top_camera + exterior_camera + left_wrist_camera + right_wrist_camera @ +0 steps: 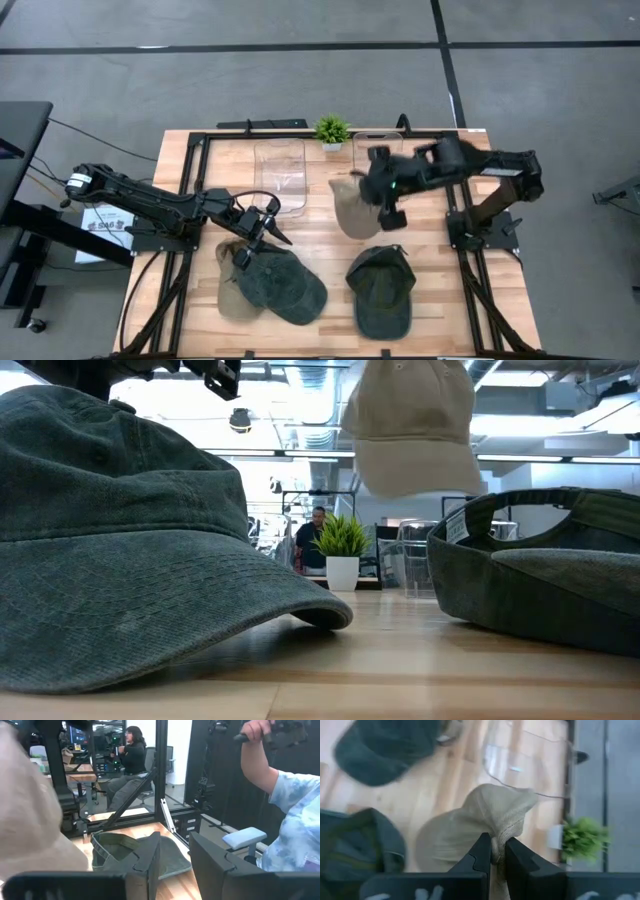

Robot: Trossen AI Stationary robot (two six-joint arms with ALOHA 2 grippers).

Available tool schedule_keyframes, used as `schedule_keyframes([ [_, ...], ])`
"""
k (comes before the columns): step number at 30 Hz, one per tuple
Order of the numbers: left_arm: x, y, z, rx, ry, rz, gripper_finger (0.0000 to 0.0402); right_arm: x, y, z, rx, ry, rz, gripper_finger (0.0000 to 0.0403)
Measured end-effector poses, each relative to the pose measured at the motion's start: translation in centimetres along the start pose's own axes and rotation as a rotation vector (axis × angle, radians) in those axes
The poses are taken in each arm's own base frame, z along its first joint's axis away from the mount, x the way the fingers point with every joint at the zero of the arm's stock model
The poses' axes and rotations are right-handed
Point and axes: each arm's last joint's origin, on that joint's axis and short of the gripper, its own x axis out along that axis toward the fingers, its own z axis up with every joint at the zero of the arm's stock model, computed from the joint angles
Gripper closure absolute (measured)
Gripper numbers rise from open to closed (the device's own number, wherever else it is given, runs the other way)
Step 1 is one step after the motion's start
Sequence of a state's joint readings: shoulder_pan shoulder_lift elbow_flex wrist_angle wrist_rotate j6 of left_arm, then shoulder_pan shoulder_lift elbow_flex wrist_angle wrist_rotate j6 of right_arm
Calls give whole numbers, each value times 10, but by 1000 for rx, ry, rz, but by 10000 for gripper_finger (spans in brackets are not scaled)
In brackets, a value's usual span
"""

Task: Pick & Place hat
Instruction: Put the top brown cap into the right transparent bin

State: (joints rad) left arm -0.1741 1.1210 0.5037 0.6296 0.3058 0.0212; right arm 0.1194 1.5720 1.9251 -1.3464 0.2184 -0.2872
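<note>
The right gripper (497,852) is pinched tight on a bunched fold of the beige hat (485,822), which hangs clear of the bench (320,225), lifted above its middle, near the back edge. In the low view the beige hat (412,422) is suspended in the air with nothing beneath it. Two clear containers (281,175) stand along the back edge, with a small potted plant (331,130) between them.

The left gripper (262,225) sits over the front-left part of the bench, its fingers (150,862) partly apart and closed on nothing visible. Just below it a dark green hat (282,285) lies crown up, overlapping a tan hat (228,290) at the front-left corner. A second dark green hat (382,290) lies upside down toward the front-right.
</note>
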Motion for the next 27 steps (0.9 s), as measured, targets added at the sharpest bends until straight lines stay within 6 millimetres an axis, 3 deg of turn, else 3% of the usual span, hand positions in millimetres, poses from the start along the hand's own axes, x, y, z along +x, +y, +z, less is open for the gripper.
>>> schedule_keyframes([
  [12,0,0,0,2,-4,0,302,-24,-70,-46,42,35,-151,384],
  [22,0,0,0,0,-1,0,302,-20,-128,-86,96,67,-152,385],
  [27,0,0,0,0,1,0,302,-18,-146,-103,150,43,-117,385],
])
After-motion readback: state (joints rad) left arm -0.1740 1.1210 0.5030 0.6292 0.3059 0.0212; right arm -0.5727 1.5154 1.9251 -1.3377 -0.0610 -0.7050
